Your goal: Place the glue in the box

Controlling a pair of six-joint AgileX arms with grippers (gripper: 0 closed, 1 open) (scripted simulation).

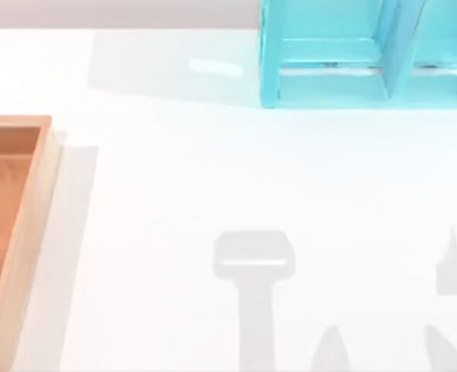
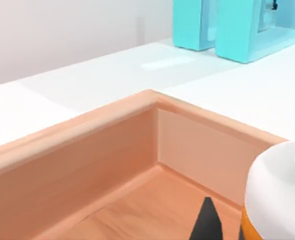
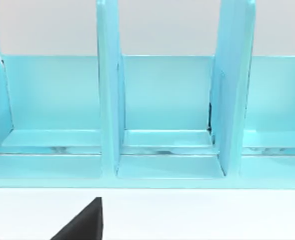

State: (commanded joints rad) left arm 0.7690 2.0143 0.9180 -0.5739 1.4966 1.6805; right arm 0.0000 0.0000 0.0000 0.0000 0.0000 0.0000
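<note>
Black, one fingertip (image 2: 206, 220) of my left gripper shows beside the glue (image 2: 277, 190), which sits close against the wrist camera, so I judge it gripped, though the jaws' spread cannot be told. Below lies the box (image 2: 107, 125) floor, its corner near: placed for a drop. My right gripper's fingertip (image 3: 85, 222) faces the turquoise shelf (image 3: 152, 115), idle.

A white table (image 1: 213, 178) lay evenly lit, grey shadows pooled toward five o'clock. A turquoise compartmented shelf (image 1: 368, 54) stood at one o'clock against a pale wall (image 2: 62, 30).
</note>
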